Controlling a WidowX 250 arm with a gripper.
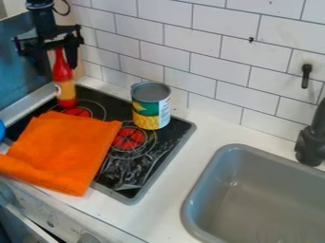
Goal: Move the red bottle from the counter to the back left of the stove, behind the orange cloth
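White tiles [206, 47] back this corner, with a pale tabletop [196, 154] running around a black stovetop [160, 155] and up to a grey sink [266, 199]. Up at the left we have the hand [59, 66], pointing down, fingers spread apart, and right there between them rises the neck of a red-topped bottle [64, 80]! So the bottle's body sits below the hand, long axis upright, base down on the stovetop. Touching the fingers? Can't tell from here. Orange cloth [66, 147] lies just in front of it, and a can [151, 107] stands off to the right.
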